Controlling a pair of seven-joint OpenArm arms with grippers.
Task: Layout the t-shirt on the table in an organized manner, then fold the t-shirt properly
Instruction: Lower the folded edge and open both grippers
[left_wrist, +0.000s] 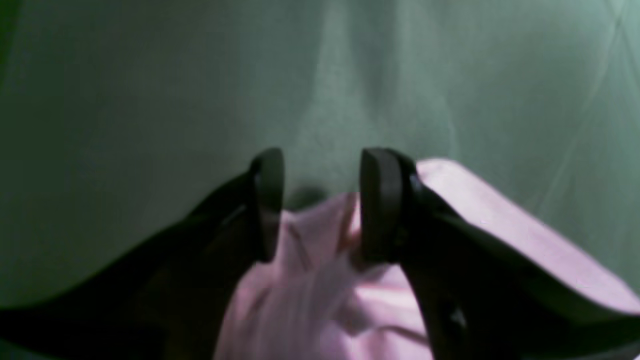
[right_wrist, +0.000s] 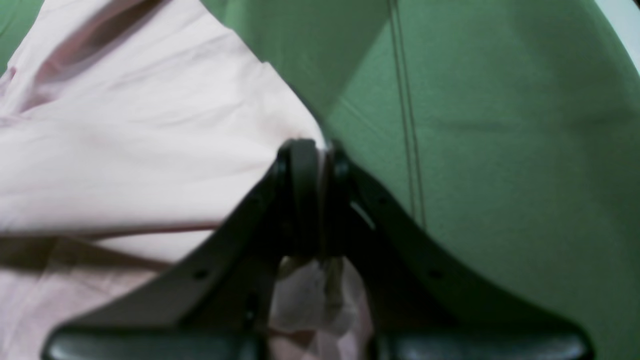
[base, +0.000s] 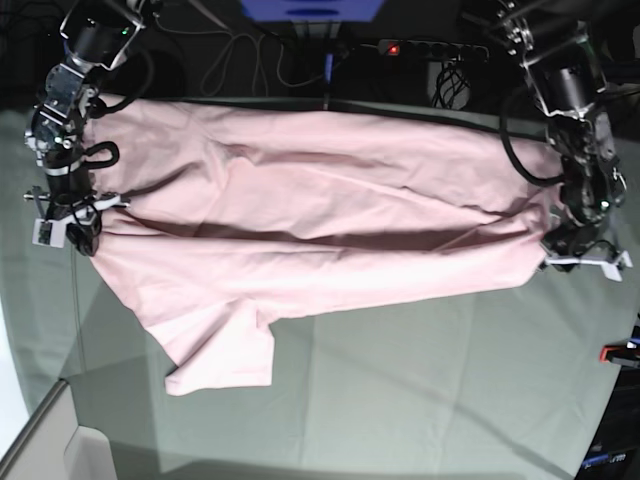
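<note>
Shirt geometry governed the moment: the t-shirt (base: 330, 215) stretched across the table (base: 420, 370) with its long axis running side to side in the base view, one end at each arm and a sleeve drooping toward the near edge. The right gripper (right_wrist: 315, 150), on that view's left, was clamped shut on a corner of pink cloth, the jaws pressed together with fabric pinched between them and more bunched below in its wrist view. The left gripper (left_wrist: 320, 200), on the base view's right, stood at the opposite end; its jaws were apart, with a ridge of pink cloth lying between them, and I could not tell whether they actually pinched it. From each claw the bulk of the garment lay inward, toward the other arm, so each arm was nearest its own end. Any spreading or folding pull would likely depend on both ends moving together across that long axis.
</note>
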